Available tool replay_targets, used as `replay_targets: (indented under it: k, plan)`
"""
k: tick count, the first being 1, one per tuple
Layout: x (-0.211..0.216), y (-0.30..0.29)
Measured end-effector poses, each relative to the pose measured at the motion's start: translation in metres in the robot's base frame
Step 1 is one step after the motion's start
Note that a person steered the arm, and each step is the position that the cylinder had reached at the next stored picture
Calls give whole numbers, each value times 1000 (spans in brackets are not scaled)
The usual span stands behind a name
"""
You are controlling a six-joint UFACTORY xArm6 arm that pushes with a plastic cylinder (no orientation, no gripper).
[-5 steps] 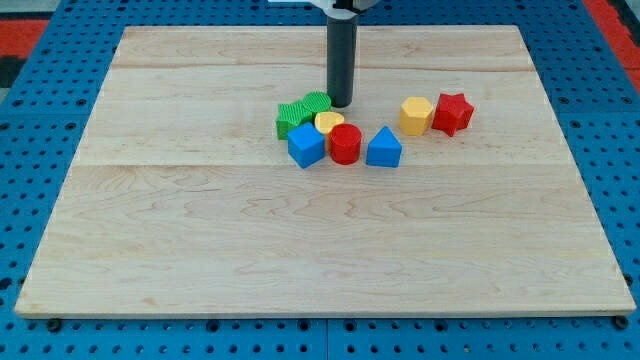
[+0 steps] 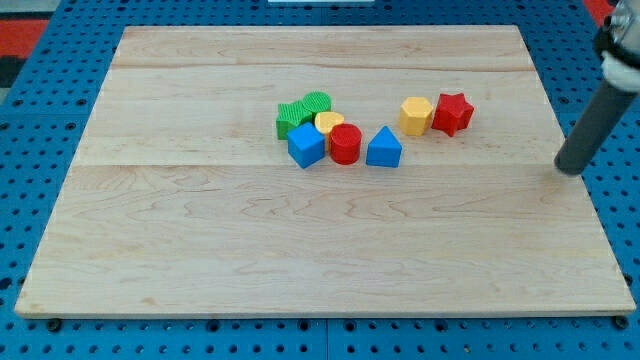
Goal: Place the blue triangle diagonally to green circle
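Smooth blue triangle [image 2: 383, 148] beside red cylinder, my tip [image 2: 568, 170] far right, no pincer visible

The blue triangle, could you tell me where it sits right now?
The blue triangle sits just above the board's centre, right of the red cylinder and below-left of the yellow block; my tip is far right.

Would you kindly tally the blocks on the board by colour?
Green: 2, green circle, green block
Blue: 2, blue cube, blue triangle
Red: 2, red cylinder, red star
Yellow: 2, yellow heart, yellow hexagon
Total: 8
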State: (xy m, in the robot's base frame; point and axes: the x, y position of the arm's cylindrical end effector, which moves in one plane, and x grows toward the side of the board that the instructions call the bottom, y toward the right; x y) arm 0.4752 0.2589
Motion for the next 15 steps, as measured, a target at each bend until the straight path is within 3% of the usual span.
replay_targets:
  k: [2,5,10,15]
  plan:
    - [11,-125]
    - [-9,-182]
    - [-40,-181]
    - [-117,-181]
